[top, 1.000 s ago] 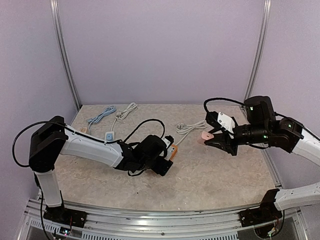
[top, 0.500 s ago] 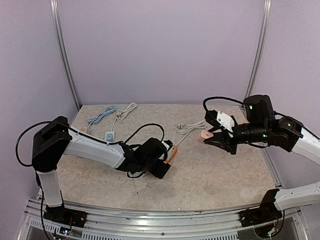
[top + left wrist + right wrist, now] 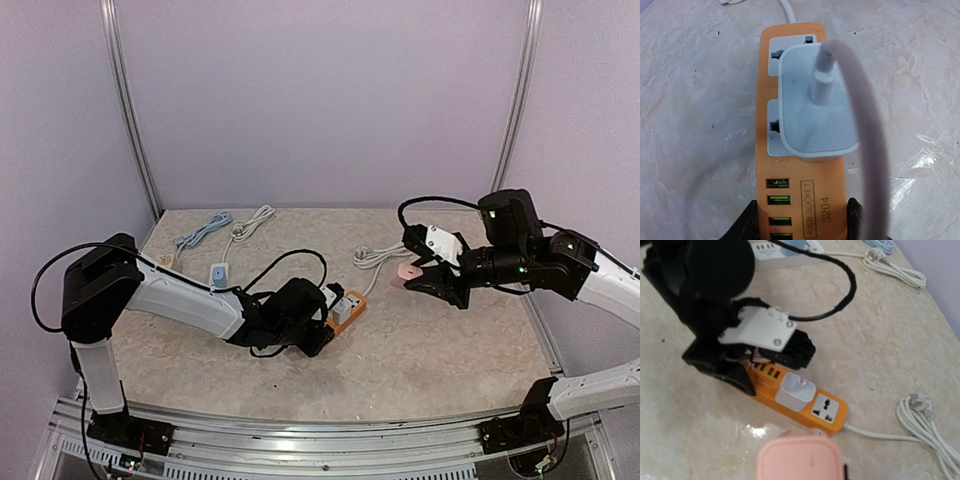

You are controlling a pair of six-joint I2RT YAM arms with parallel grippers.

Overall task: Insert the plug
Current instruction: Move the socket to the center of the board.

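An orange power strip [image 3: 349, 309] lies mid-table with a white adapter [image 3: 816, 105] plugged into its middle socket. The socket at its cable end [image 3: 829, 407] is free. My left gripper [image 3: 322, 328] is shut on the strip's USB end, and a black finger [image 3: 746, 224] presses each long side. My right gripper [image 3: 424, 276] hovers to the right of the strip, above the table. It is shut on a pink plug [image 3: 409, 270], which fills the bottom of the right wrist view [image 3: 800, 460] and hides the fingertips there.
A coiled white cable [image 3: 376, 255] runs from the strip toward the back. A white power strip [image 3: 219, 270] lies at the left. A blue cable [image 3: 203, 230] and a white cable [image 3: 255, 222] lie at the back left.
My left gripper has closed onto the orange strip, and the strip's far end has swung out to the right. My right gripper has drifted slightly left with the pink plug.
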